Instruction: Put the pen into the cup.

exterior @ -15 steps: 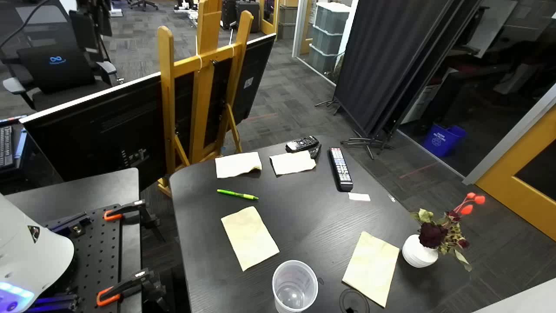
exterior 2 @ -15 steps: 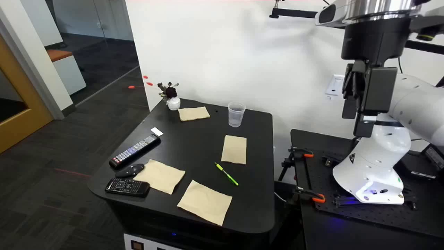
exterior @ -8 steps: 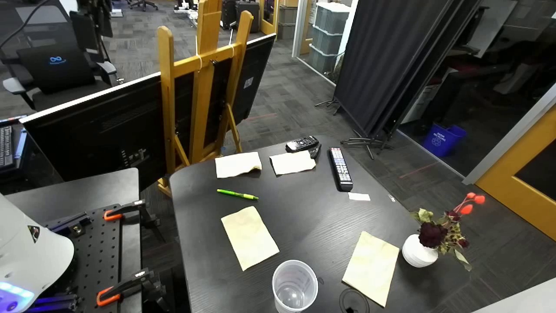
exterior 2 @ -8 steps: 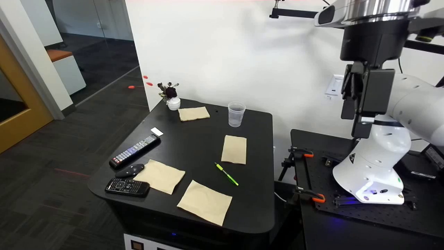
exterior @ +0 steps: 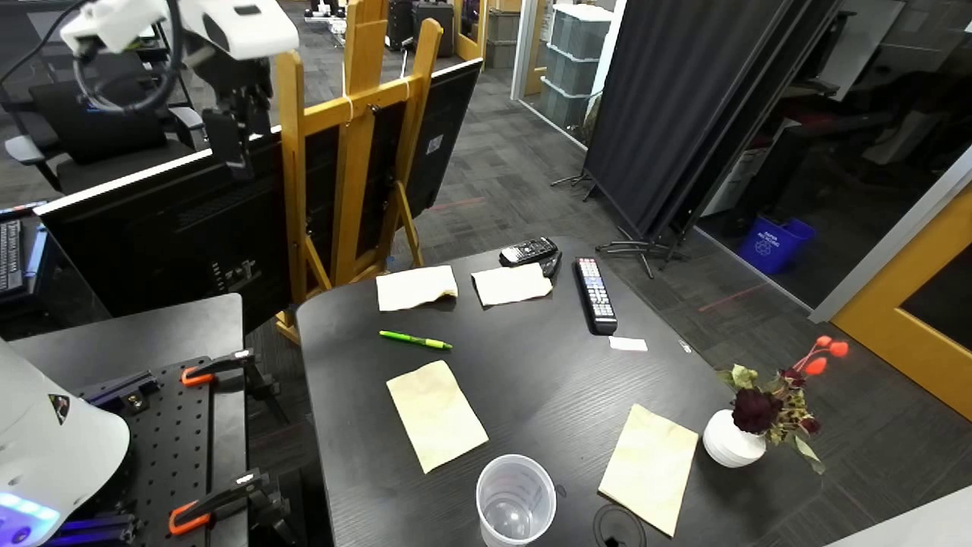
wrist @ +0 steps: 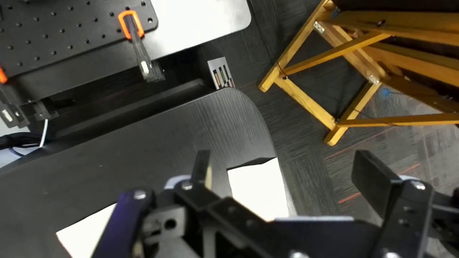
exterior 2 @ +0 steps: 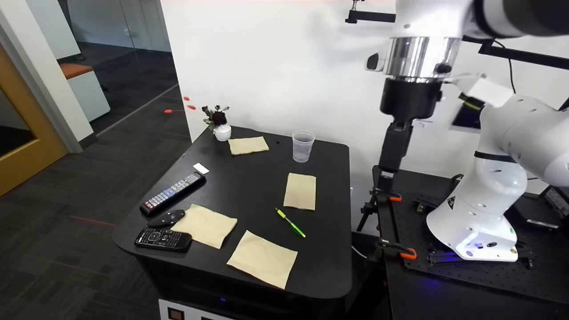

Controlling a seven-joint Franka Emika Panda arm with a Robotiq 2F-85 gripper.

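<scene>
The bright-green pen (exterior: 414, 340) lies flat on the dark table, between paper napkins; it also shows in an exterior view (exterior 2: 290, 222). The clear plastic cup (exterior: 516, 497) stands upright and looks empty; it also shows in an exterior view (exterior 2: 302, 146). My gripper (exterior 2: 386, 180) hangs fingers down, well above table height near the table's edge on the robot's side; it also shows in an exterior view (exterior: 241, 156). In the wrist view the gripper (wrist: 283, 161) has its fingers wide apart with nothing between them. Pen and cup are out of the wrist view.
Several napkins (exterior: 437, 415) lie on the table. Two black remotes (exterior 2: 173, 194) (exterior 2: 163, 240), a dark mouse-like thing (exterior 2: 166, 218) and a small white card (exterior 2: 201, 168) lie at the far side. A white vase with flowers (exterior: 734, 438) stands at a corner. A wooden easel (wrist: 308, 104) stands beside the table.
My gripper has swung from over the robot's base toward the table and turned about its axis. It has come into the exterior view that lacked it. Pen and cup have not moved.
</scene>
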